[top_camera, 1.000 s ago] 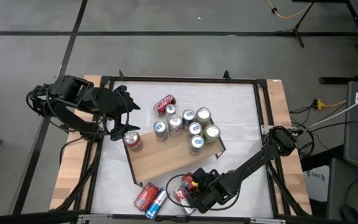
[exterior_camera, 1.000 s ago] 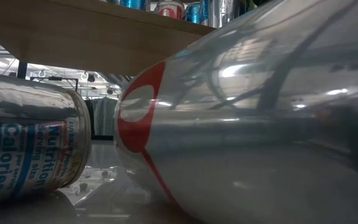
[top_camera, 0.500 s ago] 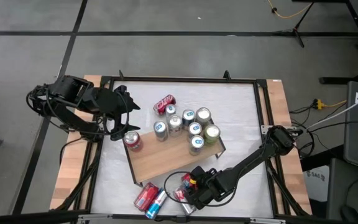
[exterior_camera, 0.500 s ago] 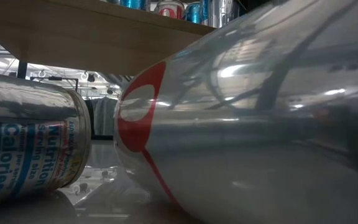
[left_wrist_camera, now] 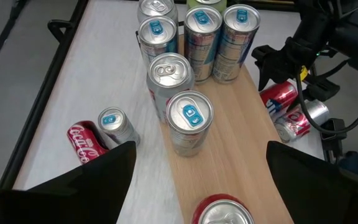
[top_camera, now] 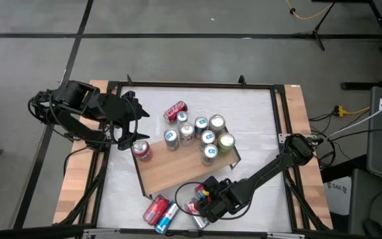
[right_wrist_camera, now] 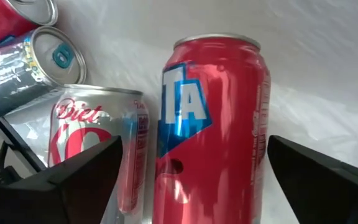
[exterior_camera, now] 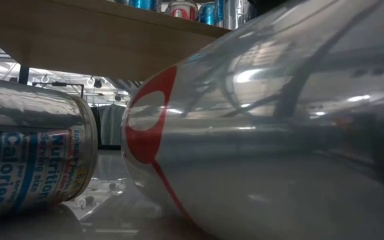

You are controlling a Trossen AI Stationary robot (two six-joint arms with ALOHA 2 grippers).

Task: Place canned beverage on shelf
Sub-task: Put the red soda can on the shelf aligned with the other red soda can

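Note:
The shelf (top_camera: 178, 169) is a light wooden board on black legs at mid-table. Several cans stand upright on its far right end (left_wrist_camera: 194, 37), and a red-topped can (top_camera: 141, 151) stands near its left end. My right gripper (right_wrist_camera: 194, 162) is open low over the table in front of the shelf. Its fingers stand on either side of a red can (right_wrist_camera: 219, 118) lying there, and a silver Diet Coke can (right_wrist_camera: 98, 143) lies beside that one. My left gripper (top_camera: 130, 126) hangs open above the shelf's left end, holding nothing.
Two more cans, one red (top_camera: 154, 209) and one silver-blue (top_camera: 168, 216), lie at the table's front edge. A red Coca-Cola can (left_wrist_camera: 82, 137) lies on the white tabletop beyond the shelf, next to a silver can (left_wrist_camera: 114, 124). The middle of the shelf board is bare.

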